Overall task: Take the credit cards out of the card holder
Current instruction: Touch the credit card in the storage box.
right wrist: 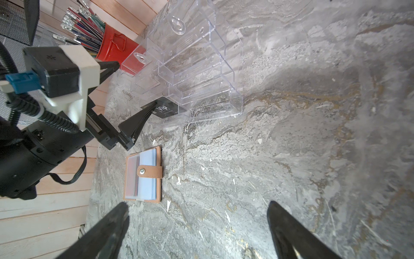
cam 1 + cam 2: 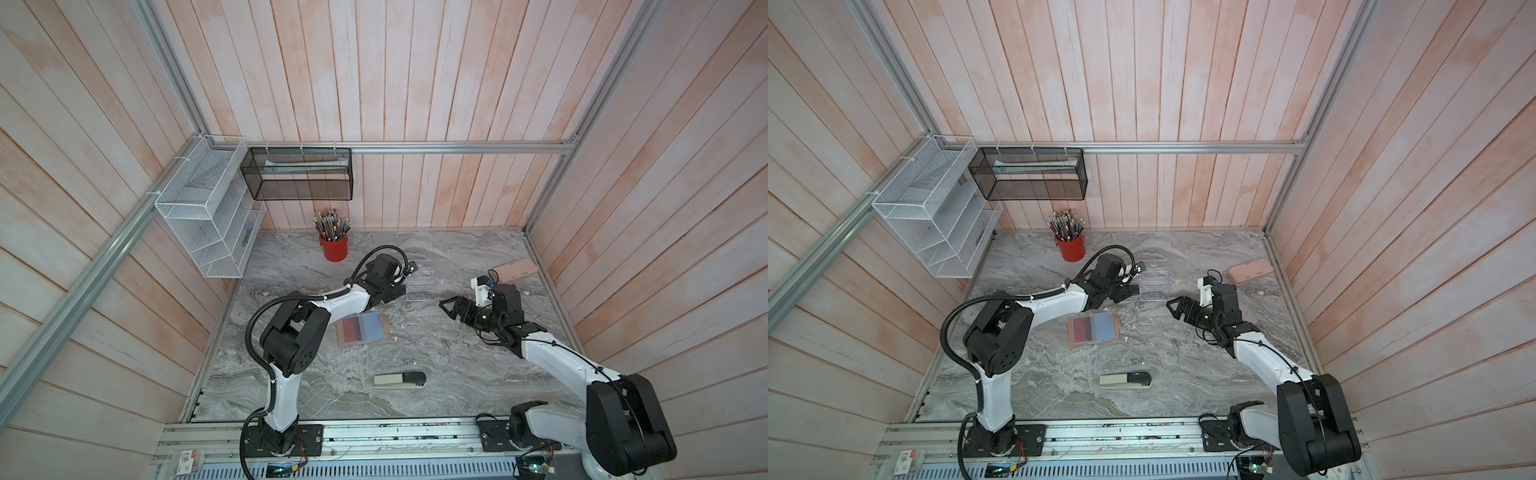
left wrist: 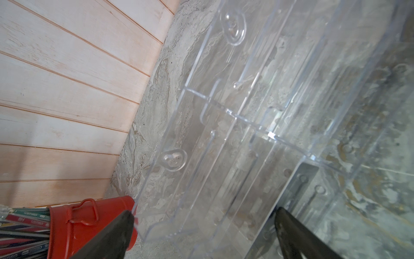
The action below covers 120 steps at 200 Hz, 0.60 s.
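Both left pincer (image 3: 202, 213), right pincer (image 1: 197, 205) are spread wide, empty; card holder (image 1: 147, 171) ahead could be dragged by stuck red card (image 1: 132, 177).

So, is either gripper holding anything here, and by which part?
Nothing is held. The left gripper is open at the clear rack, where the black card sits; the right gripper is open above the table.

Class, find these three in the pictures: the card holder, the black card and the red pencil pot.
card holder (image 1: 146, 188), right wrist view, on its bluish plastic sleeve.
black card (image 1: 171, 110), right wrist view, beside its VIP lettering.
red pencil pot (image 2: 335, 252), in a top view, on its side wall.
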Available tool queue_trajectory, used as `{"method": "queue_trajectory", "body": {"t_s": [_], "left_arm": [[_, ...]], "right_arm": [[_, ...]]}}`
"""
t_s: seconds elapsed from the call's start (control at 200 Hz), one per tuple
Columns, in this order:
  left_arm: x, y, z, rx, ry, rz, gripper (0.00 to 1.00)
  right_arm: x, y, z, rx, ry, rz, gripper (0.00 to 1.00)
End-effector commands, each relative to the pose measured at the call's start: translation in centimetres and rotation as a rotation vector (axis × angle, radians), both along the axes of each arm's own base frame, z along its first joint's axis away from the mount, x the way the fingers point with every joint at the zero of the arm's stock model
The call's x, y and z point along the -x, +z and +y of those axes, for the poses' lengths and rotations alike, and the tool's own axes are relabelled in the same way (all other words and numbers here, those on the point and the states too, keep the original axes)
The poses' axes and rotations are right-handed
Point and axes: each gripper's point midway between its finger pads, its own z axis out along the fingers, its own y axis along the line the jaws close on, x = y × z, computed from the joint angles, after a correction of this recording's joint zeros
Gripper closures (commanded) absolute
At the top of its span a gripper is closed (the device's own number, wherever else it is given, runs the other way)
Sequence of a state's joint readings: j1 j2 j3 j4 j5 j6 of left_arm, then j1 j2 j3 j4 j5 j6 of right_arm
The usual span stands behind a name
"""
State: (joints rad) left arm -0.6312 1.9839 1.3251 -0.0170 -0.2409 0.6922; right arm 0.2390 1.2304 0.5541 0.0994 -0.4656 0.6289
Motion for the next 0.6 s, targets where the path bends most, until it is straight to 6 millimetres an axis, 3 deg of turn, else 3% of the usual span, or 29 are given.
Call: {"method": "queue_trajectory", "body": {"t_s": [0.0,0.215,0.305,0.595], "left_arm": [[0.5,2.6,-0.7,0.045,-0.031,-0.044,0.00],[1.1,2.7,-0.2,0.027,-0.029,-0.041,0.00],[1.2,3.6,0.2,0.046,-0.014,-0.061,0.00],[3.2,10.4,2.3,0.229,0.049,-0.213,0.00]], "right_arm": [[0.0,0.0,0.1,-0.005,-0.002,-0.005,0.03],[0.0,0.6,0.1,-0.009,-0.004,-0.013,0.03],[0.0,0.9,0.0,-0.002,-0.002,-0.018,0.02],[-0.1,1.9,-0.3,0.045,0.002,-0.037,0.02]]}}
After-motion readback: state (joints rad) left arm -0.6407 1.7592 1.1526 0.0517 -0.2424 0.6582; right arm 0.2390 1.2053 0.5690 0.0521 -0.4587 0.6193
